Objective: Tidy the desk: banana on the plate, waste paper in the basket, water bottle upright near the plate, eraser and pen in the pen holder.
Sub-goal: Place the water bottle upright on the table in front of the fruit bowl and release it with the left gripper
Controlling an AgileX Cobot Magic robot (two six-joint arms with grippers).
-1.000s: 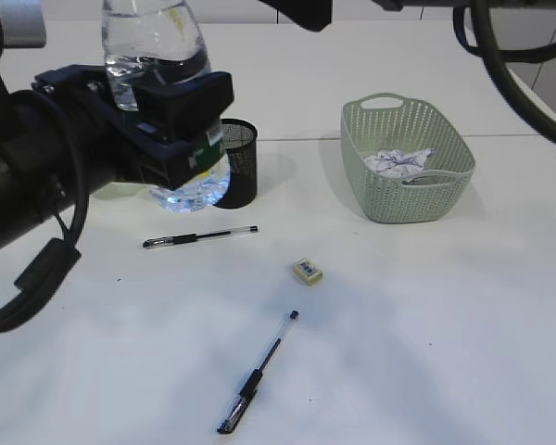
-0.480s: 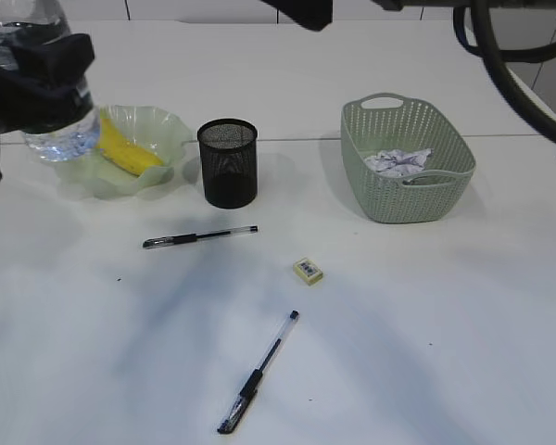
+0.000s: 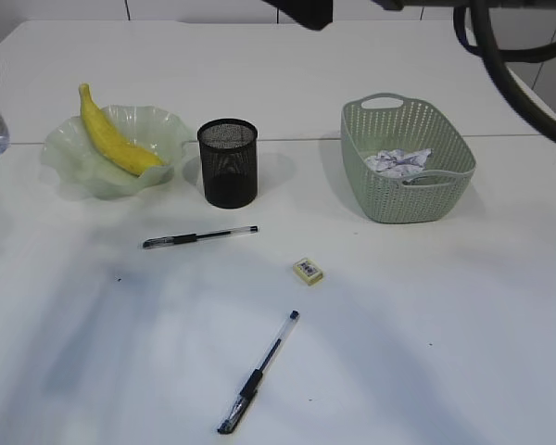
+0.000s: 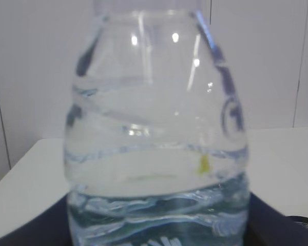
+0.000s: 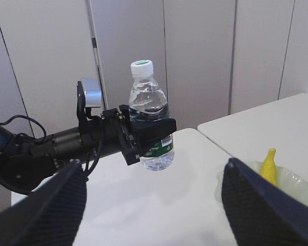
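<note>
Two of the five tidy-up jobs look finished: the yellow banana (image 3: 116,139) lies in the pale green wavy-edged plate (image 3: 60,148), and the crumpled white waste paper (image 3: 398,162) sits inside the sage green perforated plastic basket (image 3: 406,199).

What has just changed is the clear plastic water bottle (image 5: 150,128). A second ago it hung in front of the black mesh pen holder (image 3: 228,162), hiding the plate; now it has swung far left, so that only a sliver shows at the exterior view's left edge, beyond the plate. The left tool (image 5: 143,138) is clamped around the labelled lower body, and the right wrist view shows the bottle upright, above the desk (image 3: 426,306) rather than standing on it. I judge the set-down beside the plate comes next.

The right tool (image 5: 154,205) is spread wide and holds nothing.

Untouched on the desk lie the small cream rectangular eraser (image 3: 308,271), the black-capped pen (image 3: 199,237) near the holder, and the second clear-barrelled pen (image 3: 258,373) nearer the camera.
</note>
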